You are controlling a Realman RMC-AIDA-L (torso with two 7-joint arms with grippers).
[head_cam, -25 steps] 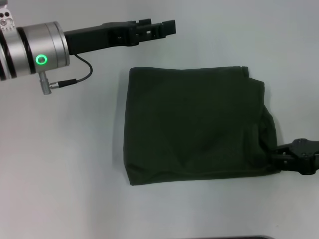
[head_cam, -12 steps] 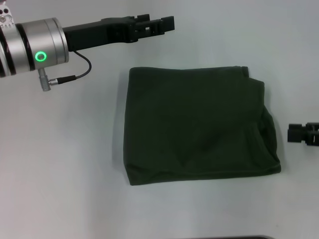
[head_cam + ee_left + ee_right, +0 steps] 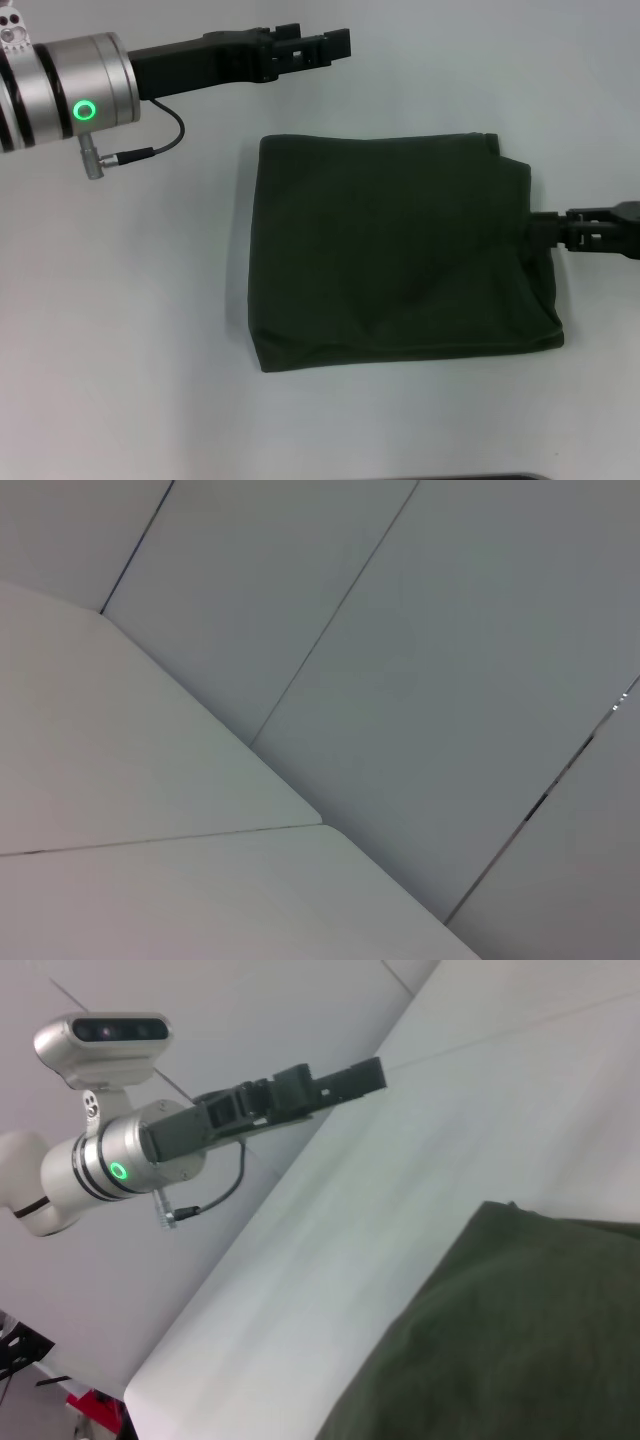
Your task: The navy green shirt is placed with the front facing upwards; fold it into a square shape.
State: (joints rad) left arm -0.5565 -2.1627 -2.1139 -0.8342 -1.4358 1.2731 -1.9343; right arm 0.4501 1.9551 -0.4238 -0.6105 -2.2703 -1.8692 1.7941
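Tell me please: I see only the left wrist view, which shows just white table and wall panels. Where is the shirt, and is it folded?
Observer: In the head view, the navy green shirt lies in the middle of the table, folded into a roughly square packet with the plain green side up.
Operator: Where is my left gripper relative to it?
Observer: The left gripper is beyond the shirt's far edge, apart from the cloth.
Operator: And the right one?
Observer: The right gripper has its tip at the shirt's right edge, about halfway along it. I cannot tell whether it grips the cloth.
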